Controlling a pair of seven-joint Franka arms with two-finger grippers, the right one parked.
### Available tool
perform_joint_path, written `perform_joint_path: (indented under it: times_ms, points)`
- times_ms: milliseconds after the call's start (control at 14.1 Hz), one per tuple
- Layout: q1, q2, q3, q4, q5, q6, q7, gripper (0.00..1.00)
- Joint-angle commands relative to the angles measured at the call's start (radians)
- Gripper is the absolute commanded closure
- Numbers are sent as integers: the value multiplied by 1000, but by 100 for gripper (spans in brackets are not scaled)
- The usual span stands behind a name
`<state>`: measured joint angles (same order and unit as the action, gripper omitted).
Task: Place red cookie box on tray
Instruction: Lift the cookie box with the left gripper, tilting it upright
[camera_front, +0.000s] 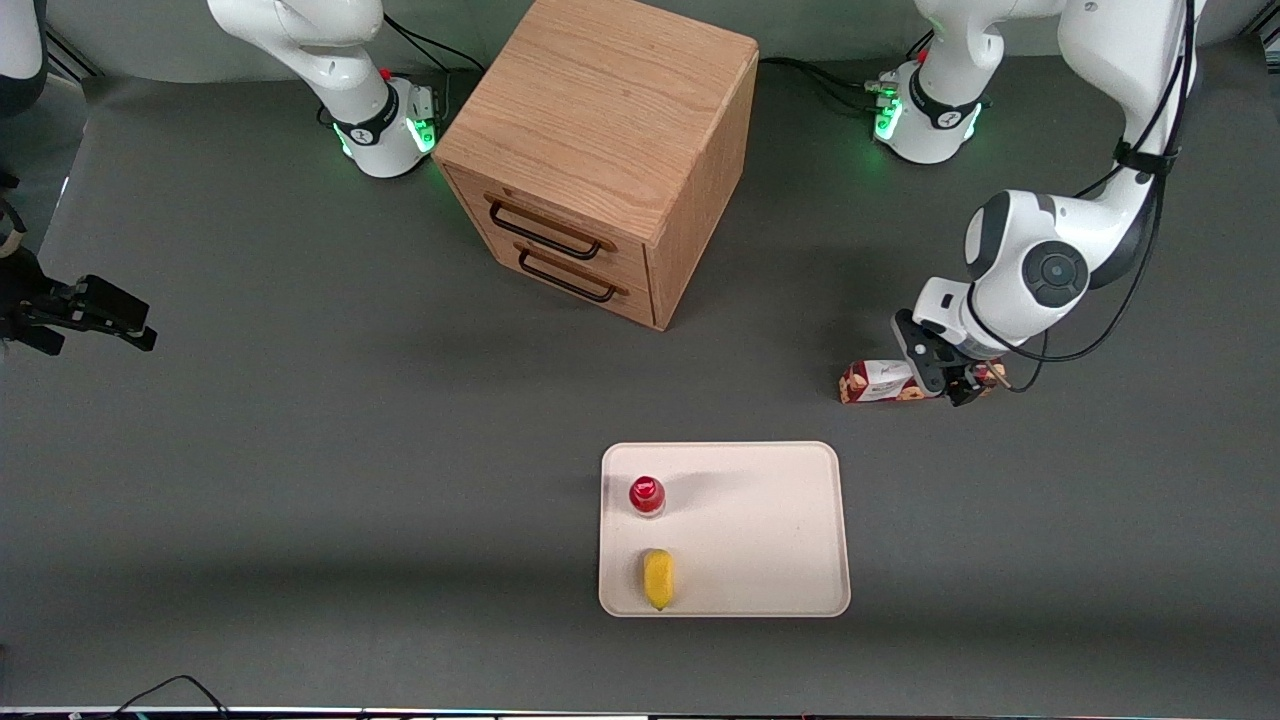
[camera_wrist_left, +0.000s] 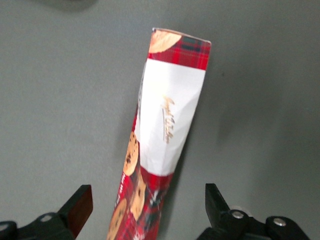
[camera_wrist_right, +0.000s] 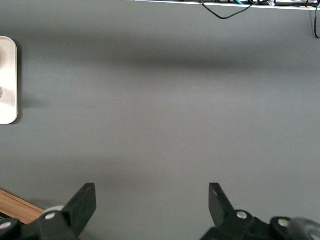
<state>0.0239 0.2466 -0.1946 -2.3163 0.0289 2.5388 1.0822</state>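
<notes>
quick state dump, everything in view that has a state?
gripper: open, fingers above the red cookie box, not closed on it
red cookie box: lying flat on the table, off the tray
tray: holds a red-capped bottle upright and a yellow item lying down
wooden cabinet: both drawers shut

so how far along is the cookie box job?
Early. Done: the pincer is over the cookie box, fingers open. In hand: coming down around it, not closed yet; the box lies flat on the table, apart from the tray. Left: close, lift, carry it over and set it on the tray's bare part beside the bottle and the yellow item.
</notes>
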Motion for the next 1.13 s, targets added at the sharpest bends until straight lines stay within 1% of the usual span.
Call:
perform_joint_path:
  times_ms: [0,141,212,283,424,495,778,990,1061]
  points:
    - [-10,31,6,2,9,58,30,0]
    - [-10,46,9,2,8,70,47,2]
    - [-10,51,9,0,8,70,47,9]
    - [-10,54,11,0,8,70,47,33]
    - [-10,54,11,2,8,61,47,94]
    - [-10,54,12,2,6,58,47,100]
    - [-7,48,15,6,6,57,47,100]
    - [-1,30,14,32,-10,51,33,100]
    - [1,23,14,50,-48,40,12,100]
